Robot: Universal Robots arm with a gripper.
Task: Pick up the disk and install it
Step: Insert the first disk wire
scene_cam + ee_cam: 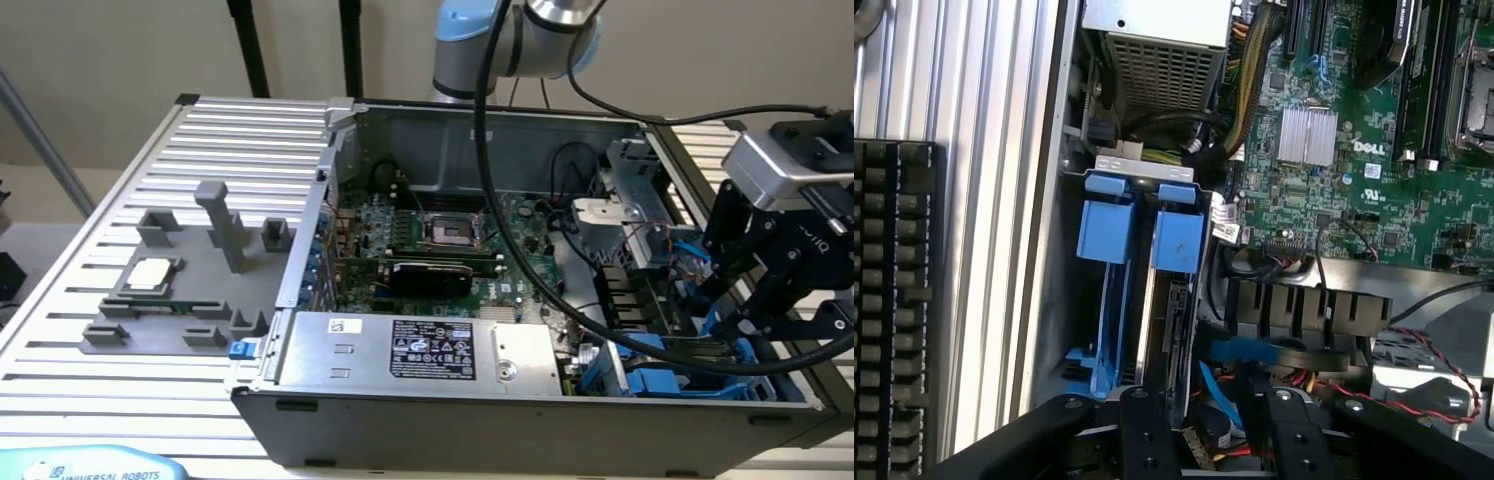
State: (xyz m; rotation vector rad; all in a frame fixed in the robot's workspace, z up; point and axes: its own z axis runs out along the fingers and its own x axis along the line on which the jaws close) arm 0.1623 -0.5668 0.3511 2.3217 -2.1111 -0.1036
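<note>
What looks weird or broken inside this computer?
Nothing looks broken or spilled. The computer case lies open on its side. The disk in its blue frame sits slightly out of line with the blue carrier beside it, so it may not be fully in.

Silver arm [561, 25], light-blue joint caps [461, 40], black cables [487, 150], black claw [1219, 440] linkages.

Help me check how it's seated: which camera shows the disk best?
The wrist view: the disk stands on edge inside the case, with its blue carrier tab and silver side plainly visible. The exterior view gives just bits of blue carrier low at its right, partly behind black cables.
</note>
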